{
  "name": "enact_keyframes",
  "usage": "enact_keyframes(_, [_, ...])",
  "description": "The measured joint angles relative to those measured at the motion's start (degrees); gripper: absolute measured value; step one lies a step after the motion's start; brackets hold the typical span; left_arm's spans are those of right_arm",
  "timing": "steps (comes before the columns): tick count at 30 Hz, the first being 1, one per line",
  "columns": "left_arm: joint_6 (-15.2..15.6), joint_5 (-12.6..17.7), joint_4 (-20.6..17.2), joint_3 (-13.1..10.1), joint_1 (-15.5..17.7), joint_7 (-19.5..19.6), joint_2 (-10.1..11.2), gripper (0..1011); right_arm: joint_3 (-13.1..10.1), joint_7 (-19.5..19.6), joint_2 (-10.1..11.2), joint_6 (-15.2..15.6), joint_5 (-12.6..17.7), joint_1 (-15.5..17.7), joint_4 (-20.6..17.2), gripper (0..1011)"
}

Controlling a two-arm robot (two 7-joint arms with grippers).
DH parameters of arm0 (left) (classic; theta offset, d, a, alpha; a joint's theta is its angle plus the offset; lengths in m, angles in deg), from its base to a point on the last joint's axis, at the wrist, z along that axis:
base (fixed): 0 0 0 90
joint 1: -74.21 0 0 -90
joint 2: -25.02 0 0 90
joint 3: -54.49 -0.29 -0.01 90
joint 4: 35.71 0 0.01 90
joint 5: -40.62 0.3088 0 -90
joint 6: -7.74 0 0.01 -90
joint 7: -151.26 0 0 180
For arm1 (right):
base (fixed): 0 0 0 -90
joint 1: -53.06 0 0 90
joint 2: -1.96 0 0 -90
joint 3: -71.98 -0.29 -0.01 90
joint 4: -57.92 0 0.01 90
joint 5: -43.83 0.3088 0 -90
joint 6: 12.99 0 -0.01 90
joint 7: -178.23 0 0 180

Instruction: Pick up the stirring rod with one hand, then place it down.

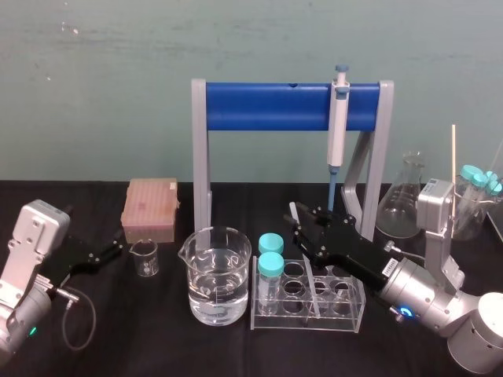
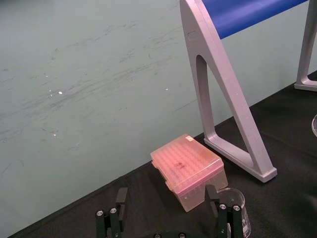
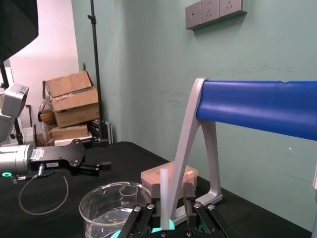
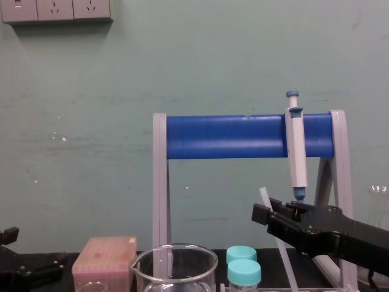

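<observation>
Clear tube rack (image 1: 350, 310) sits under the right gripper (image 1: 300, 226), opening around the tilted stirring rod (image 3: 163, 193), large beaker (image 1: 218, 275) alongside; left gripper (image 1: 116, 250) rests, fingers apart, by a small beaker (image 1: 145, 257).

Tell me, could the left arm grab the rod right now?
Probably not: the right gripper is opening around the rod, and the big beaker stands between it and the left gripper.

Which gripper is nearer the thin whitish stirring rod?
Right. The right gripper is opening around the stirring rod above the clear tube rack; the left gripper sits far left, beside the small glass beaker.
</observation>
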Motion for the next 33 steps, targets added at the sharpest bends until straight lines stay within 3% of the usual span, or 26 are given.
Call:
enact_keyframes(1, [0.0,0.0,0.0,0.0,0.0,0.0,0.0,1000,0.0,0.0,0.0,0.0,0.0,0.0,0.0,286])
enact_keyframes(20, [0.0,0.0,0.0,0.0,0.0,0.0,0.0,1000,-0.1,-0.1,0.0,0.0,0.1,0.0,-0.1,911])
enact_keyframes(24, [0.0,0.0,0.0,0.0,0.0,0.0,0.0,1000,-1.4,2.5,0.0,-0.4,-0.6,0.3,-1.0,996])
enact_keyframes(28, [0.0,0.0,0.0,0.0,0.0,0.0,0.0,1000,-4.7,12.6,-0.1,-0.1,-4.7,1.9,-3.7,1003])
enact_keyframes(29, [0.0,0.0,0.0,0.0,0.0,0.0,0.0,1000,-5.8,18.1,-0.1,0.9,-7.4,2.7,-4.7,1003])
enact_keyframes(30, [0.0,0.0,0.0,0.0,0.0,0.0,0.0,1000,-5.8,18.1,-0.1,0.9,-7.4,2.7,-4.7,1003])
enact_keyframes(33, [0.0,0.0,0.0,0.0,0.0,0.0,0.0,1000,-7.6,27.3,-0.4,3.9,-12.2,4.1,-5.9,1003])
